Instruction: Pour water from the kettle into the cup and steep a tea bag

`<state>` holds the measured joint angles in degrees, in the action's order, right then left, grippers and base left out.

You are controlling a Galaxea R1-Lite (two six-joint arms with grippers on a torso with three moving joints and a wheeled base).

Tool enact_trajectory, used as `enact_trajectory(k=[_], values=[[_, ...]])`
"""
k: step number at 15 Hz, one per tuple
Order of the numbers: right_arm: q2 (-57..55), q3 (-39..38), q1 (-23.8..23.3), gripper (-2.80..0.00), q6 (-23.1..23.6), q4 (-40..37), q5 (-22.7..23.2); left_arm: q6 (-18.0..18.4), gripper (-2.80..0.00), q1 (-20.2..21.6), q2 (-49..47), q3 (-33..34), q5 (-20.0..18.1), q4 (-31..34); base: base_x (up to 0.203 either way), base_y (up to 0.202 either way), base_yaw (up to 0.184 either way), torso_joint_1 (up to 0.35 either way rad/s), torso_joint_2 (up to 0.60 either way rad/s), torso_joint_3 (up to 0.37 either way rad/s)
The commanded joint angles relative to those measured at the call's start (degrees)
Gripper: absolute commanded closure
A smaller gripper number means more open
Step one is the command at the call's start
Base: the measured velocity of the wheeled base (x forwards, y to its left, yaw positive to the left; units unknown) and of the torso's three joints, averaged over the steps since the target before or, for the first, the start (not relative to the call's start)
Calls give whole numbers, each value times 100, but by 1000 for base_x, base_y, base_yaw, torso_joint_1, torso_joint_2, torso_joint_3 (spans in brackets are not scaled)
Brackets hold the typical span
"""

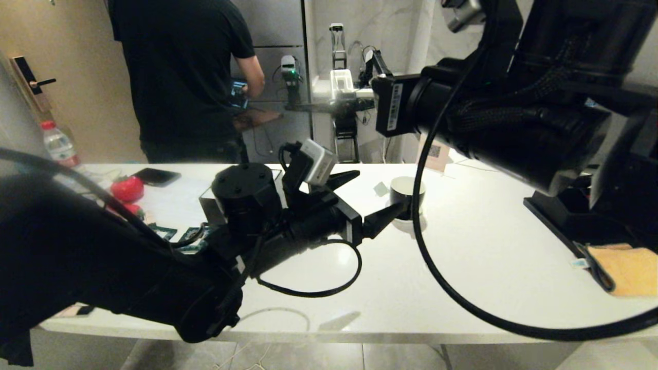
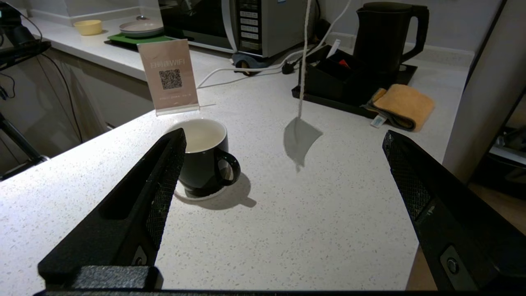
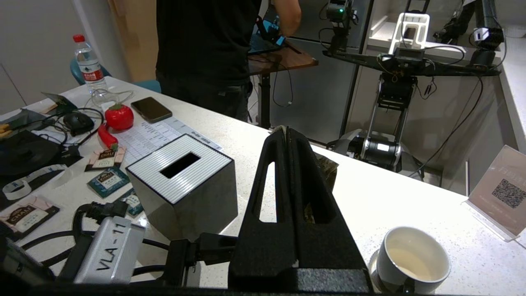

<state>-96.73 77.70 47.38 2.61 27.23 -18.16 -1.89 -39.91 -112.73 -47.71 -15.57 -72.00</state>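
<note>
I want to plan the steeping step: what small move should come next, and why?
Probably shift the shut right hand sideways until the grey pyramid-shaped tea bag on its white string hangs over the glossy black cup: it hangs in the air beside the cup, not above its mouth.

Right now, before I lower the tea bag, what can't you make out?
Left wrist view: the string of the tea bag leaves the top edge; its holder is unseen.
Right wrist view: the shut right pincer hides its own grip.
Kettle: opaque body hides water level.
</note>
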Motion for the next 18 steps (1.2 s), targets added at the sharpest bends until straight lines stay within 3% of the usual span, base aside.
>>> enact_trajectory(k=[1,13,18], values=[[-21,-1,70,0,3,19,-12,-4,-280,-2,-8,-1,-8,-42,0,0,0,0,0,0],[-56,-1,78,0,-6,19,-12,4,-280,-29,-72,-38,-15,-55,0,0,0,0,0,0],[-56,8,73,0,-6,19,-12,-31,-280,-48,-180,-19,-17,-429,0,0,0,0,0,0]])
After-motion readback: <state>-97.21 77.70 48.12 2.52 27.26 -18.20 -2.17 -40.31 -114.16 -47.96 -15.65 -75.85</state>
